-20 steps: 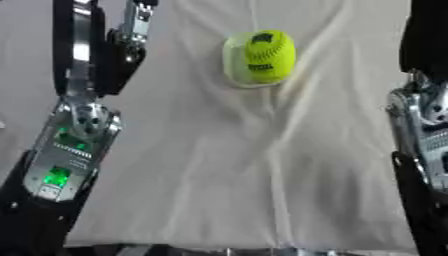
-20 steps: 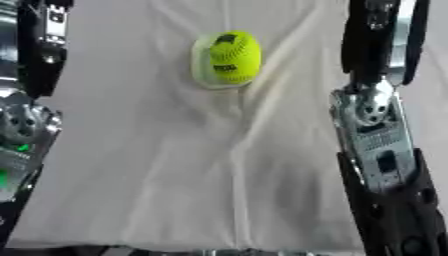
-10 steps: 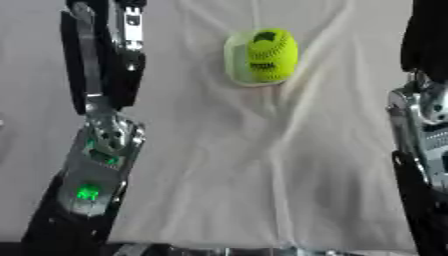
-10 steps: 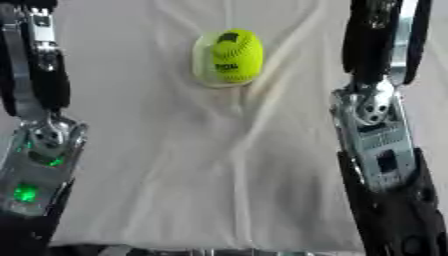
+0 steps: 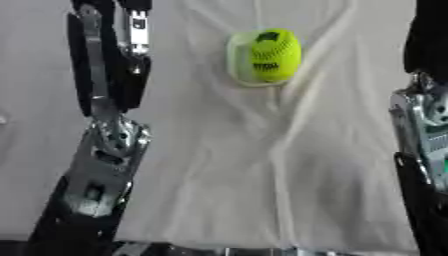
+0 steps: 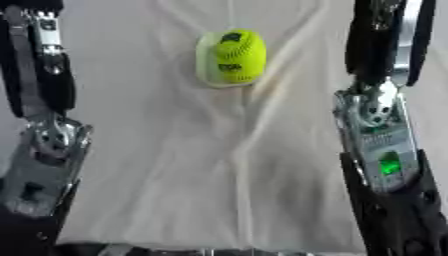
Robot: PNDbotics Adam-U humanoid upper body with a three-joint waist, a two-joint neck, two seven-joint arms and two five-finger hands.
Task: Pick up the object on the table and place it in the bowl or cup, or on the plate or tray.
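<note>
One ball, one cup, one cloth and two arms are seen.

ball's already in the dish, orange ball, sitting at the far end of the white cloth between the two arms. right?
Not quite: the ball is yellow-green, not orange, as the left eye view shows. The rest holds: it sits in the small pale dish at the far end of the white cloth, between the two arms.

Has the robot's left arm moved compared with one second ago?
Yes. The left arm has moved toward the middle of the cloth, closer to the yellow ball, which has stayed put.
</note>
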